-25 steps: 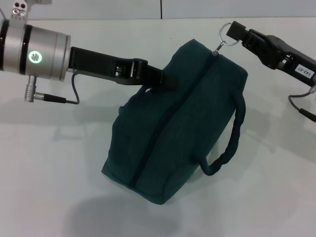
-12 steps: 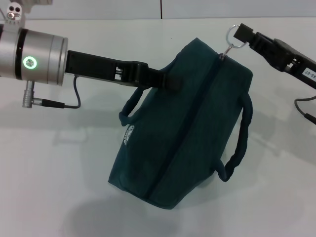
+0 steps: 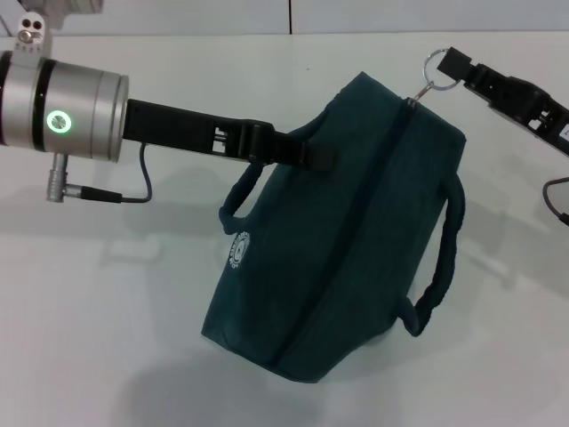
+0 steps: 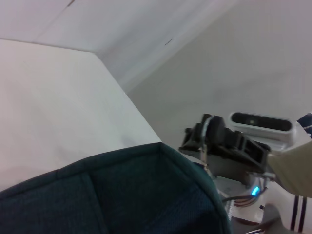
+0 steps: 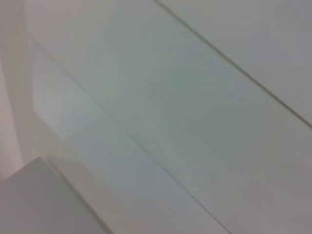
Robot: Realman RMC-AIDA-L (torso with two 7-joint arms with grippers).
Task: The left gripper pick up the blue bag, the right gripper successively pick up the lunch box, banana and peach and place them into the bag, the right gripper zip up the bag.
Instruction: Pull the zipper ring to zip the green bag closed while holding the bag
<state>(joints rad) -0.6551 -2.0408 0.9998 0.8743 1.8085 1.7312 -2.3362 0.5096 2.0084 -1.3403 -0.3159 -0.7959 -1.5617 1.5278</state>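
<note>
- Head view: blue bag (image 3: 347,222) hangs tilted above the white counter (image 3: 89,311), its shadow below. Left hand (image 3: 311,157) is clamped on the top cloth, carrying the bag's weight. Right hand (image 3: 449,67) is pinched on the metal pull ring (image 3: 433,64) at the bag's far top corner. Zipper seam (image 3: 351,218) reads as fully drawn along the top; lunch box, banana, peach not visible, presumably inside.
- Head view, step: judged to be the end of zipping. To do it well, keep the pull in line w/ the seam, left hand steady as counter-tension, no sideways yank on the ring, then let go of the ring cleanly.
- Head view, materials: bag is soft woven fabric, dark teal-blue, boxy w/ slack sides; handles are thick rope-like loops; small round white logo (image 3: 236,250) on the side; the ring is thin shiny wire.
- Left wrist view: the bag's (image 4: 122,195) cloth w/ stitched seams fills the lower part; right hand (image 4: 214,141) sits beyond its corner. Own fingers not shown.
- Right wrist view: only plain pale wall panels (image 5: 195,97); no bag, no fingers.
</note>
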